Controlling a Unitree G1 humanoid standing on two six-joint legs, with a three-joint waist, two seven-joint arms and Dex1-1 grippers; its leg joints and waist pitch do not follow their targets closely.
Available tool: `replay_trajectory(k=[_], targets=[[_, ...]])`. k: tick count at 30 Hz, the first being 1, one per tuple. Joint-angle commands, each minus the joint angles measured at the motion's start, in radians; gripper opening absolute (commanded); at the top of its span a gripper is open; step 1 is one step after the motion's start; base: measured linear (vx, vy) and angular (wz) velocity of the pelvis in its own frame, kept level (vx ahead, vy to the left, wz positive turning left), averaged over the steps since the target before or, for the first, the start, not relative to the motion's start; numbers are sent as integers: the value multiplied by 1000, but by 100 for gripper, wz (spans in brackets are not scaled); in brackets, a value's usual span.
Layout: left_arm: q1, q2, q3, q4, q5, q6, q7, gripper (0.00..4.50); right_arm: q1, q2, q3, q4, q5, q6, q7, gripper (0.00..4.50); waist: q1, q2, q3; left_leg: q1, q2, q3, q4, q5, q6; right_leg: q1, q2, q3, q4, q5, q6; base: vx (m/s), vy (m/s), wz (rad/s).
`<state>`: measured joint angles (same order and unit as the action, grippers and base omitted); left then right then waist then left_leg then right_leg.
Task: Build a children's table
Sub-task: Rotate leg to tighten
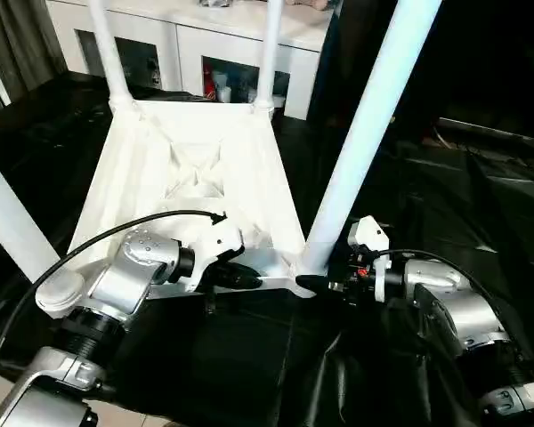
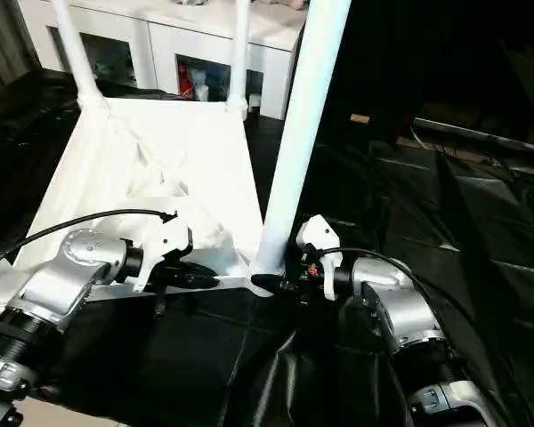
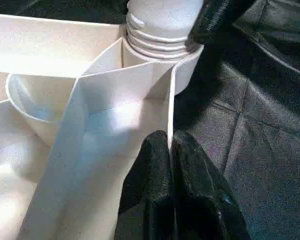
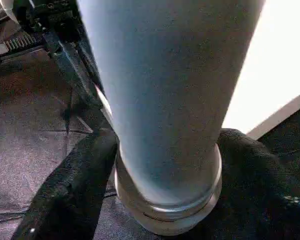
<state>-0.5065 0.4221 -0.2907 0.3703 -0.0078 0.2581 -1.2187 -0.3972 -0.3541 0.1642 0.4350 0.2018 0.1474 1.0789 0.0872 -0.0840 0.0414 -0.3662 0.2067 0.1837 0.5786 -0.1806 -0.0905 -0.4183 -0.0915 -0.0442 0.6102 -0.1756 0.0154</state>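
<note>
Presently, table (image 1: 196,169): upside down on black sheeting (image 1: 481,205), ribbed underside up, legs standing in corner sockets.
Near leg (image 1: 360,133): upright in socket beside right gripper.
Right gripper (image 4: 165,165): fingers straddle that leg's base.
Left gripper (image 3: 171,150): pressed together, pinching the table's rim wall.
Behind: white cabinet (image 1: 205,36).

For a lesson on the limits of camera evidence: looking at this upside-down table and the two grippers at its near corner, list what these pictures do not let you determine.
- Leg: upper end cut off by the head views' top edge.
- Thread seating in the corner socket: threads show in the left wrist view, but how deep it sits cannot be told.
- Right gripper: whether its pads press the leg is unclear.
- Left gripper: the rim edge it pinches is covered by its fingers.
- Cabinet contents: too small.
</note>
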Motion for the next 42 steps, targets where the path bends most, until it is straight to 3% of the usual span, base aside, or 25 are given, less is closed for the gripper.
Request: replay_trajectory(k=[1,5,9,11,13,15,17,19,22,25,28,32,33,37,38,39,42], targets=[[27,-19,16,11,-54,6,1,0,-6,-1,8,-1,4,0,21,299,3,-13,-52,4,22,0,-67,-200,40,46,-43,30,-72,-289,-170,0,0,0],[27,-22,15,21,-41,5,17,0,4,2,5,2,1,2,8,271,3,-12,-52,4,21,0,-66,-192,44,47,-42,30,-71,-272,-176,0,0,0],[17,-43,23,42,-30,5,61,0,11,20,-11,27,-12,-4,-55,265,3,-12,-49,3,20,-2,-69,-226,30,46,-43,29,-78,-335,-161,0,0,0],[-7,-92,26,82,-7,10,146,0,20,73,-44,49,-16,11,-178,264,-1,-10,-45,7,19,-1,-71,-258,16,38,-42,31,-87,-394,-142,0,0,0],[-37,-141,26,129,17,11,226,0,27,117,-63,56,-19,32,-270,263,-1,-10,-47,6,17,-5,-73,-269,0,41,-46,29,-93,-452,-118,0,0,0],[-79,-204,30,189,39,21,328,0,29,169,-77,59,-35,50,-385,262,1,-7,-46,15,15,-5,-70,-287,-7,33,-47,31,-101,-492,-100,0,0,0],[-109,-245,29,230,54,23,390,0,24,206,-83,62,-53,64,-473,262,0,-10,-46,9,15,-8,-73,-288,-3,37,-47,29,-100,-493,-94,0,0,0],[-138,-292,24,270,64,27,444,0,12,246,-81,64,-79,80,-561,262,-1,-4,-47,17,12,-8,-72,-312,-9,30,-44,28,-106,-524,-79,0,0,0],[-159,-331,5,306,84,18,462,0,-1,280,-66,56,-90,59,-572,262,-1,-4,-48,12,12,-10,-74,-317,-2,33,-44,26,-108,-518,-70,0,0,0],[-166,-339,-4,324,98,2,448,0,1,284,-58,43,-83,38,-540,262,0,-7,-50,11,14,-8,-74,-307,12,34,-43,29,-105,-474,-82,0,0,0],[-166,-329,-2,327,99,-4,432,0,3,272,-56,34,-79,28,-517,332,1,-5,-48,8,15,-8,-76,-301,17,36,-44,28,-103,-459,-90,0,0,0],[-140,-272,-9,289,87,-11,351,0,9,219,-63,4,-48,38,-433,345,1,-4,-47,8,16,-11,-77,-319,20,38,-46,26,-108,-502,-79,0,0,0],[-126,-248,-13,269,82,-21,309,0,13,186,-55,-6,-50,38,-391,372,0,-4,-48,6,17,-11,-77,-313,21,39,-48,27,-107,-489,-82,0,0,0],[-80,-180,-20,203,50,-57,173,0,29,91,-31,-28,-46,30,-238,372,0,-4,-47,2,21,-11,-79,-301,36,43,-47,28,-103,-460,-95,0,0,0],[-68,-163,-23,182,36,-71,131,0,31,70,-26,-30,-47,25,-210,372,0,-12,-47,1,20,-9,-78,-296,39,44,-47,27,-104,-464,-93,0,0,0],[-46,-134,-22,141,11,-56,69,0,35,36,-20,-37,-47,23,-160,372,1,-8,-48,5,22,-8,-77,-279,38,40,-48,29,-101,-457,-103,0,0,0],[-27,-105,-21,103,-7,-37,26,0,36,9,-15,-38,-50,21,-117,372,2,-6,-52,2,24,-6,-75,-225,42,44,-43,30,-84,-332,-143,0,0,0]])
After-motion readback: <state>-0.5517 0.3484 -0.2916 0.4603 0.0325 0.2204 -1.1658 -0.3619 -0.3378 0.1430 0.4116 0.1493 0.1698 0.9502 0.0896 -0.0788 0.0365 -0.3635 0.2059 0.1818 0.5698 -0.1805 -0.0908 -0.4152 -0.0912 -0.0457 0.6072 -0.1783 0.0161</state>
